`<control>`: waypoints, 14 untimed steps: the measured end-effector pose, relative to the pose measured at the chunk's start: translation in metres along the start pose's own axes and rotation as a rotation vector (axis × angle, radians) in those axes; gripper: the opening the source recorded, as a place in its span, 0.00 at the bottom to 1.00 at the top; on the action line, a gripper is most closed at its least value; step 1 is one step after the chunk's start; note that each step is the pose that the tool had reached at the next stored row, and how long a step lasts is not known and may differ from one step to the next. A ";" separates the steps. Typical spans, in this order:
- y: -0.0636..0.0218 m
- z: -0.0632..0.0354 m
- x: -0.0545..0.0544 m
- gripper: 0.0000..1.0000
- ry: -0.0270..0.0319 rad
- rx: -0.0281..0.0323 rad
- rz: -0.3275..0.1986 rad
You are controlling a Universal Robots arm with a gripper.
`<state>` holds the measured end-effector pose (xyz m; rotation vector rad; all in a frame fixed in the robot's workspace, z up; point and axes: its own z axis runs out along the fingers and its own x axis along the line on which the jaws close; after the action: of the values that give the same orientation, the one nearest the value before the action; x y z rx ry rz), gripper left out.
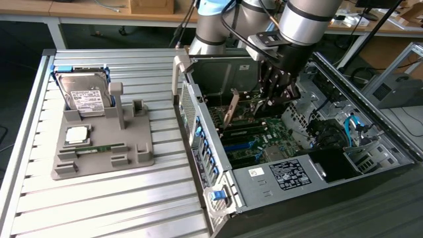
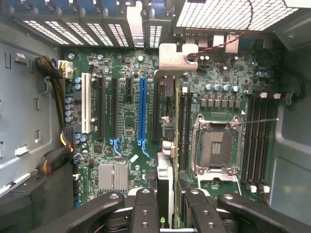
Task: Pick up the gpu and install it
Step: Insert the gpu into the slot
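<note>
Alignment between the gpu (image 2: pixel 165 171) and the blue slot was the relation that mattered. In the wrist view the gpu stood on edge directly between the gripper (image 2: pixel 167 195) fingers. Its long axis ran away from the fingers toward the rear panel of the computer case (image 1: pixel 264 179), and its silver bracket (image 2: pixel 176 56) sat at that far end. It lay to the right of the blue slot (image 2: pixel 142 111) on the motherboard (image 2: pixel 121 127), beyond the neighbouring black slot. Whether its lower edge was seated could not be told.

In the exterior view the gpu (image 1: pixel 231 110) stood upright inside the case, tan face showing, with the gripper (image 1: pixel 274 99) close by on the exterior view's right. The gripper was mostly closed, 1 finger (image 2: pixel 146 209) on each side of the gpu's upper edge, and appeared to be holding it. The case rested on the slatted surface (image 1: pixel 99 199).
</note>
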<state>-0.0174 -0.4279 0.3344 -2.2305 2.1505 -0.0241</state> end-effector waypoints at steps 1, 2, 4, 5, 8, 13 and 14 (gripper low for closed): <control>0.0012 0.0007 0.001 0.27 0.0005 0.0000 0.000; 0.0021 0.0012 0.001 0.27 0.0008 0.0000 0.001; 0.0045 0.0023 0.002 0.27 0.0017 0.0000 0.001; 0.0052 0.0027 0.003 0.27 0.0019 -0.0001 0.001; 0.0087 0.0060 0.005 0.27 0.0022 0.0000 0.004; 0.0124 0.0108 0.007 0.27 0.0023 0.0000 0.007; 0.0133 0.0116 0.008 0.27 0.0025 0.0000 0.008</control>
<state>-0.0299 -0.4358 0.3221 -2.2232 2.1605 -0.0266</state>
